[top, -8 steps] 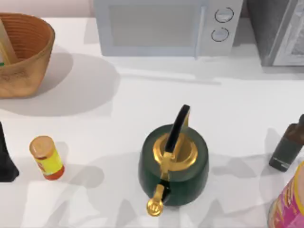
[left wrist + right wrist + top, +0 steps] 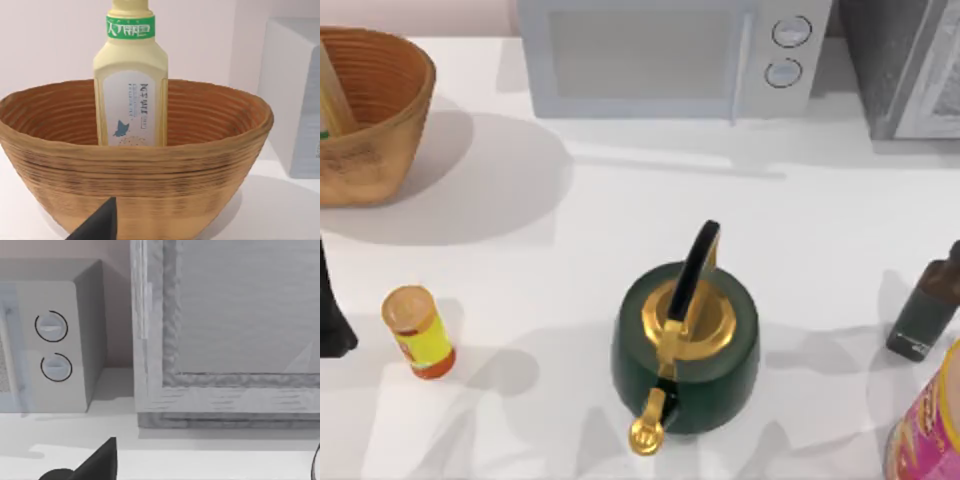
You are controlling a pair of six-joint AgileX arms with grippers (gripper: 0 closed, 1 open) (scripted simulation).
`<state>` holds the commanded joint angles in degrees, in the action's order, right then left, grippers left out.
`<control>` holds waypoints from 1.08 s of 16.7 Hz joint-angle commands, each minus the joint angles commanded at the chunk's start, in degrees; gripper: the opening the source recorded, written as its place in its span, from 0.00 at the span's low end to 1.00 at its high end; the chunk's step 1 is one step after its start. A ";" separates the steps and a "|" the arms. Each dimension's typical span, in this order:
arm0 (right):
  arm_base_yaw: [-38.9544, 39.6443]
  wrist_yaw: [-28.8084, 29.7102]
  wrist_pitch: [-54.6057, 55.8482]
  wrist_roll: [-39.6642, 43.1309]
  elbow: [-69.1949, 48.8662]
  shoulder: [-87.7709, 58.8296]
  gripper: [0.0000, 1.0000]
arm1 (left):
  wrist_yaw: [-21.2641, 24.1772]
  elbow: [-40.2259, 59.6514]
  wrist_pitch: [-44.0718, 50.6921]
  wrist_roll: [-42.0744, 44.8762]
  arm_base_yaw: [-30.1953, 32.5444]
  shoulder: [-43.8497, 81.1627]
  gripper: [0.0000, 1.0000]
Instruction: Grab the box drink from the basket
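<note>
The box drink (image 2: 131, 95) stands upright inside the basket (image 2: 135, 175). It is pale cream with a green band near its top and a small teal mark on its label. From above, the orange-brown basket (image 2: 375, 120) sits at the table's far left back, with the drink (image 2: 328, 95) at the picture's edge. My left gripper (image 2: 332, 315) is a dark shape at the left edge, in front of the basket and apart from it. Its black tip (image 2: 97, 227) shows just short of the basket's outer wall. My right gripper (image 2: 95, 465) faces the grey cabinet at the back right.
A green kettle (image 2: 685, 345) with a gold lid stands at the table's middle front. A yellow-and-red can (image 2: 418, 332) is at the front left. A microwave (image 2: 670, 55) and grey cabinet (image 2: 910, 65) line the back. A dark bottle (image 2: 925, 310) and pink-and-yellow container (image 2: 930, 425) stand at the right.
The dark shape of my left arm has moved a little toward the back of the table, closer to the basket. Nothing else has moved.
</note>
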<state>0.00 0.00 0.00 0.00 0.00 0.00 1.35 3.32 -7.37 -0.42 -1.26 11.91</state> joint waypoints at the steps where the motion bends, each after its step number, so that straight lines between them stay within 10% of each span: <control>1: 0.00 0.00 0.00 0.00 0.00 0.00 1.00 | 0.41 1.27 -2.45 0.01 -0.36 3.64 1.00; 18: 0.00 0.00 0.00 0.00 0.00 0.00 1.00 | 9.39 29.29 -56.32 1.26 -7.84 84.01 1.00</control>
<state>0.00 0.00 0.00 0.00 0.00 0.00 10.74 32.60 -63.70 0.84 -9.10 95.92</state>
